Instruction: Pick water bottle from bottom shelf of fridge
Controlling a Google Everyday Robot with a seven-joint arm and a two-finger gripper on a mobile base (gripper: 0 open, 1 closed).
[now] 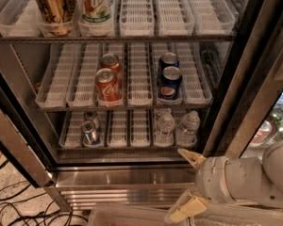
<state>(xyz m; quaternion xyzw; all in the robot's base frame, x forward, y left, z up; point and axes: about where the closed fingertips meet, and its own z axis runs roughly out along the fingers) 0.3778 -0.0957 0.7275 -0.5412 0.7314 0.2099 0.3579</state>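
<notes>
Upright water bottle (188, 126), bottom shelf (131, 132); pincer (187, 184) below-right

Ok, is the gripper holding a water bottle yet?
No: both water bottles stand on the bottom shelf, and the gripper hangs open and empty below it, at lower right.
</notes>
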